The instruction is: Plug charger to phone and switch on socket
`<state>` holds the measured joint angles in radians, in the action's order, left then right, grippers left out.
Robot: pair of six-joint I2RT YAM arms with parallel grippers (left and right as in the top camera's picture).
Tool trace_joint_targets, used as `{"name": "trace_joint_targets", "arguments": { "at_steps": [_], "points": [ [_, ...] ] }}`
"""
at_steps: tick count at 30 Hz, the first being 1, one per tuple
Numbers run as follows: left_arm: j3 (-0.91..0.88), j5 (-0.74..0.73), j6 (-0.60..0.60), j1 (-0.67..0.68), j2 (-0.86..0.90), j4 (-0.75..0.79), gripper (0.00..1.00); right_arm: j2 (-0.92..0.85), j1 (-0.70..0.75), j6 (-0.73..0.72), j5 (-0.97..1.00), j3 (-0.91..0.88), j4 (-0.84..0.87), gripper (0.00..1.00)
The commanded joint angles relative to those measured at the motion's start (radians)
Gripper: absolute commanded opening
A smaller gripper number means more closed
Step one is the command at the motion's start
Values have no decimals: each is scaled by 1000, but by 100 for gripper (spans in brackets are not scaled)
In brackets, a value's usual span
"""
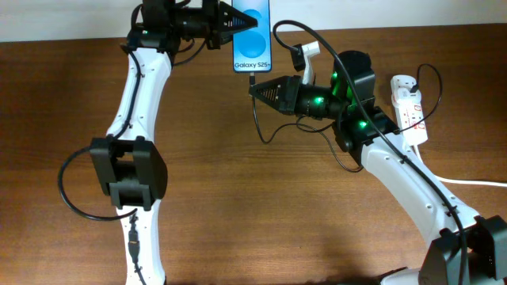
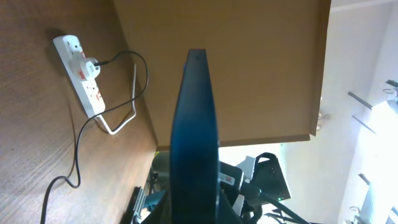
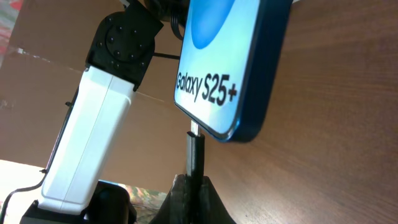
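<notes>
The phone (image 1: 253,36), with a blue screen and "Galaxy S25+" text, is held off the table at the far edge by my left gripper (image 1: 230,24), shut on its upper end. In the left wrist view the phone (image 2: 194,143) shows edge-on between the jaws. My right gripper (image 1: 255,89) is shut on the charger plug (image 3: 195,155); its metal tip touches the phone's bottom edge (image 3: 214,127). The thin black cable (image 1: 261,127) loops back to the white socket strip (image 1: 408,107) at the right, also seen in the left wrist view (image 2: 81,71).
A thick white cord (image 1: 475,182) runs from the strip toward the right edge. Both arms cross over the wooden table (image 1: 261,214). A white wall lies behind the far edge.
</notes>
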<state>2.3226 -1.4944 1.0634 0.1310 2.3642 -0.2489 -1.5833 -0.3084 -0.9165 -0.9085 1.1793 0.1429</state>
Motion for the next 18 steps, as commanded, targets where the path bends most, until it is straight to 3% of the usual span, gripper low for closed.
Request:
{"name": "trace_joint_targets", "arguments": {
  "at_steps": [1, 18],
  "points": [
    [16, -29, -2, 6, -8, 5, 0, -10, -5, 2, -3, 2, 7, 4],
    [16, -32, -2, 6, -8, 5, 0, -10, 36, 2, 3, 2, 11, 4]
  ]
}}
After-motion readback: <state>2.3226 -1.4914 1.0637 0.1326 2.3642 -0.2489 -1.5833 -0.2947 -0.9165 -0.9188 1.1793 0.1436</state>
